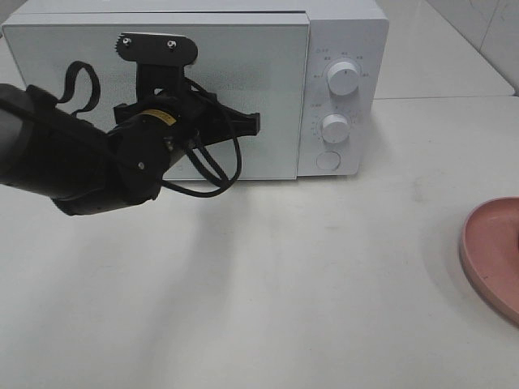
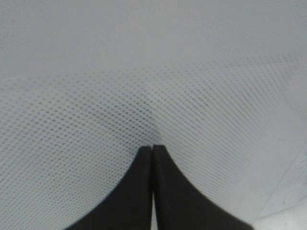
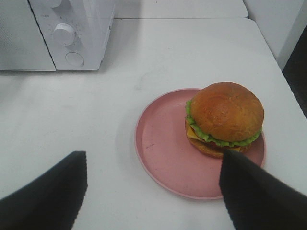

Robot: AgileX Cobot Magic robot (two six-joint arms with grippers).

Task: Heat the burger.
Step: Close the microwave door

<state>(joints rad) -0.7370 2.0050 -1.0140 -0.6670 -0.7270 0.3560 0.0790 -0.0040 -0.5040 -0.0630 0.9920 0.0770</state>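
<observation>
The burger (image 3: 224, 117) has a golden-brown bun, green lettuce and yellow cheese, and sits on a round pink plate (image 3: 163, 143). It shows only in the right wrist view. My right gripper (image 3: 152, 158) is open and empty, hovering above the plate's near side. My left gripper (image 2: 152, 146) is shut, its fingertips against the dotted mesh of the microwave door (image 1: 81, 65). In the exterior view my left arm (image 1: 97, 158) reaches in front of the closed door and hides the fingertips.
The white microwave (image 1: 340, 32) stands at the back of the white table, with two knobs (image 1: 343, 79) (image 1: 334, 126) and a round button (image 1: 328, 160) on its right panel. The pink plate's edge (image 1: 495, 251) shows at the far right.
</observation>
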